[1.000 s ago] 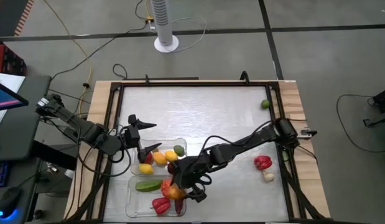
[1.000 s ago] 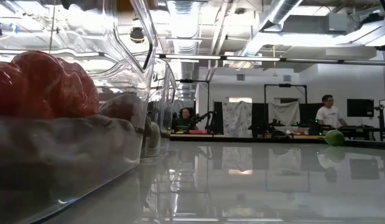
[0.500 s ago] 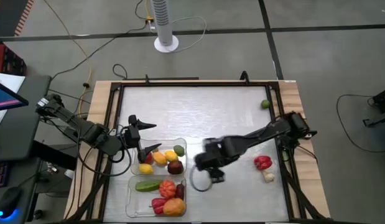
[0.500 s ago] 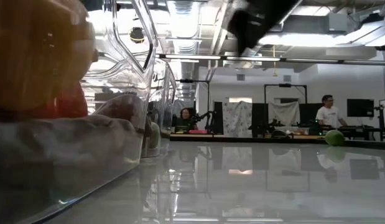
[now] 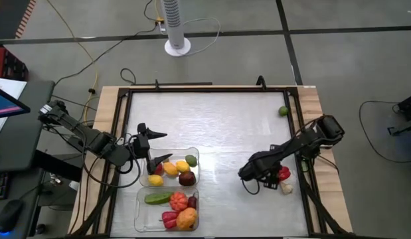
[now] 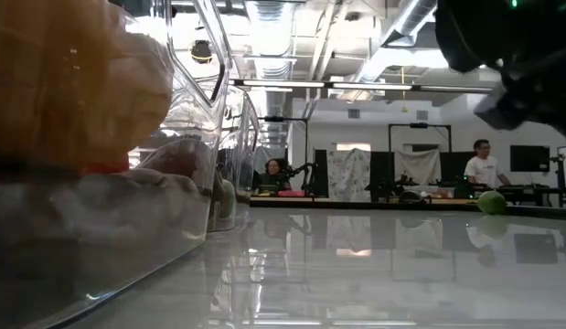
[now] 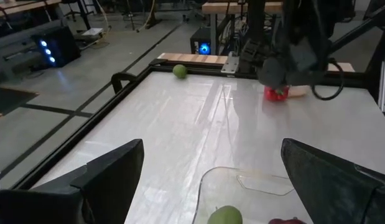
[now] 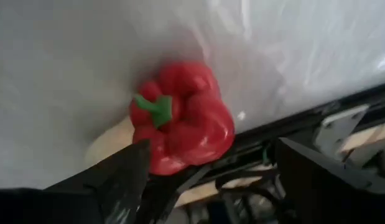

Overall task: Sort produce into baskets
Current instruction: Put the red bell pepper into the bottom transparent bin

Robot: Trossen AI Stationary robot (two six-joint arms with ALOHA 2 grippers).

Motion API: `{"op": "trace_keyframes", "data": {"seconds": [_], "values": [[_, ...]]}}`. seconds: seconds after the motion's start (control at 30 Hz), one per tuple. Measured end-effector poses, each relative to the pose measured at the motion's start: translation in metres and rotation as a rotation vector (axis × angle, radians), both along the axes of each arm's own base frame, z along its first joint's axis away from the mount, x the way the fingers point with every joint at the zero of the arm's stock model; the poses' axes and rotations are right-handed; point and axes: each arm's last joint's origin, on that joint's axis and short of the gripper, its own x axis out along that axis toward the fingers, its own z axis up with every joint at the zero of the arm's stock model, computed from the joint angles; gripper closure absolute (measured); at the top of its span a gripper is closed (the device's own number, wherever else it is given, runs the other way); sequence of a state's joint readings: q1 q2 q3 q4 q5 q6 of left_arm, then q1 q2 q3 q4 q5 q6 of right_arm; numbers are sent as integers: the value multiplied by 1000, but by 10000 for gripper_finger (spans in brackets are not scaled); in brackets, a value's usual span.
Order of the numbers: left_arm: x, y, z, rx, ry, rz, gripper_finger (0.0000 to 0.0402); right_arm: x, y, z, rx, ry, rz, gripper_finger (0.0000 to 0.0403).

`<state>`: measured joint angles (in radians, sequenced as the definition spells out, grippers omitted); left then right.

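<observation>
Two clear bins lie at the table's near left: the far bin (image 5: 194,154) and the near bin (image 5: 140,214), both holding several produce pieces. A red pepper (image 5: 281,174) and a white garlic-like piece (image 5: 286,189) lie on the table near the right edge, and a green lime (image 5: 283,111) lies farther back. My right gripper (image 5: 258,176) is open and empty just left of the pepper (image 8: 183,115), which shows between its fingers, apart from them. My left gripper (image 5: 159,147) is open and empty at the far bin's left end (image 7: 242,180).
The table's raised dark frame (image 5: 299,143) runs close to the right of the pepper and the garlic-like piece. The bare table middle (image 5: 218,126) lies between the bins and the right arm. In the low view an orange piece (image 6: 72,82) fills the near bin's wall. People sit in the room beyond.
My right gripper has come down from over the near bin and swung toward the table's right edge, ending beside the red pepper. An orange piece that was under it has come to rest in the near bin's front right corner.
</observation>
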<state>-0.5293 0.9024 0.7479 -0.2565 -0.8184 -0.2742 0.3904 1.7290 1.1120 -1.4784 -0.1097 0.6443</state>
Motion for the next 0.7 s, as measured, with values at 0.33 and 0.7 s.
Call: {"op": "trace_keyframes", "data": {"seconds": [0.33,0.7], "values": [[-1,0,-2,2,20,-2,33,-18,19,-7,44,65,44,18],[-1,0,-2,-15,19,-14,33,-29,14,-40,53,49,130,22]]}}
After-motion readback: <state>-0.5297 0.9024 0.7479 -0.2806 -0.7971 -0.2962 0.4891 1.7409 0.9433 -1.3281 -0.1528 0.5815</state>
